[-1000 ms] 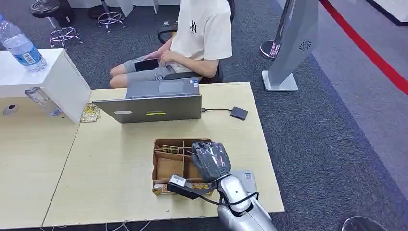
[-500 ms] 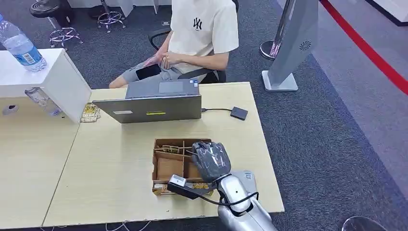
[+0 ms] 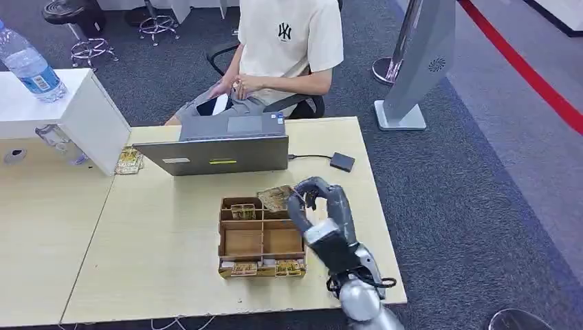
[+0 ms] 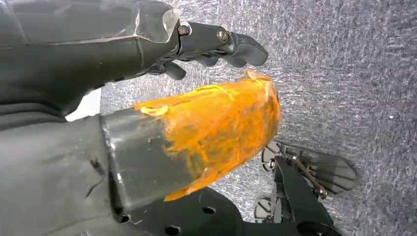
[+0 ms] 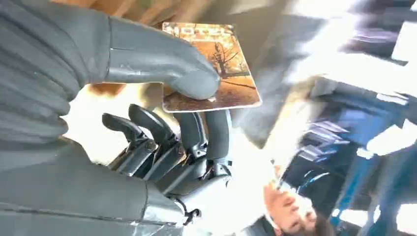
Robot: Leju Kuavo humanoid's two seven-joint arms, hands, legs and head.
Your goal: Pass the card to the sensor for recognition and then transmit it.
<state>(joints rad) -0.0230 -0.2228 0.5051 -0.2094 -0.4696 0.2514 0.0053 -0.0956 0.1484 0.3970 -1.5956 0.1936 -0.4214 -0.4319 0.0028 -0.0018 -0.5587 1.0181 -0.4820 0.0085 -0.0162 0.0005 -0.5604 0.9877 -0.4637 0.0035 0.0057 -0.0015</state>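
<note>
My right hand [image 3: 320,210] is raised above the wooden table [image 3: 158,227], just right of the brown compartment box [image 3: 261,240]. It pinches a card [image 3: 276,198] between thumb and fingers, over the box's far right corner. In the right wrist view the card [image 5: 211,66] has an autumn tree picture and the word HOTEL; the thumb [image 5: 162,71] presses on its face. More cards [image 3: 242,212] stand in the box. A small black sensor [image 3: 342,161] lies farther back on the table, cabled to the laptop. My left hand [image 4: 187,132], its thumb wrapped in orange tape, hangs over carpet holding nothing.
A grey laptop [image 3: 220,155] stands open behind the box. A person [image 3: 289,41] sits behind the table holding a phone. A white box [image 3: 96,117] with a water bottle [image 3: 31,69] is at the left. A grey kiosk stand [image 3: 419,62] is on the carpet at the right.
My right hand has lifted out of the box and turned over, now pinching a card. The person has shifted on the chair.
</note>
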